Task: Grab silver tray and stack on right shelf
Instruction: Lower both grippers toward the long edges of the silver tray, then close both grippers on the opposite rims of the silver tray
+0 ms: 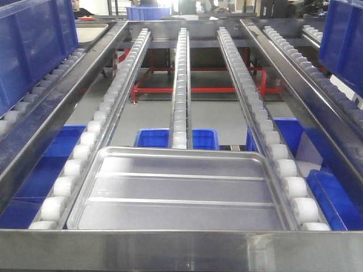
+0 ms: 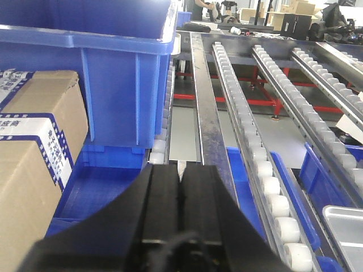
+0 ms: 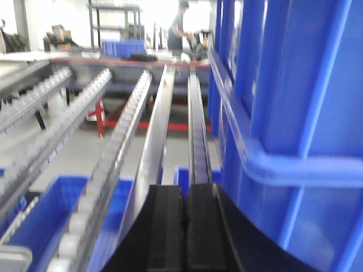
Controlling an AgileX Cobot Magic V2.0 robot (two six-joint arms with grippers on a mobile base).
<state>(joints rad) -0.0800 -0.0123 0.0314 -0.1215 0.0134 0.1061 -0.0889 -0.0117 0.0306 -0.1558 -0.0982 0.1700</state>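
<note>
Left wrist view: left gripper (image 2: 180, 169) all black, matt. Two flat slab fingers (image 2: 161, 198), thin seam between. Housing flares wide below like skirt; dark lump at base, maybe cable, hard to tell. Over to right gripper (image 3: 185, 190): same black slab pair, curved shoulders either side, picture blurred.

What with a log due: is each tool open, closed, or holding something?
Left tool: closed, holding nothing.
Right tool: closed, holding nothing.

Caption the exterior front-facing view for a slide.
Ridged silver tray lying on a roller lane beside the steel front lip, blue bins beneath.
</note>
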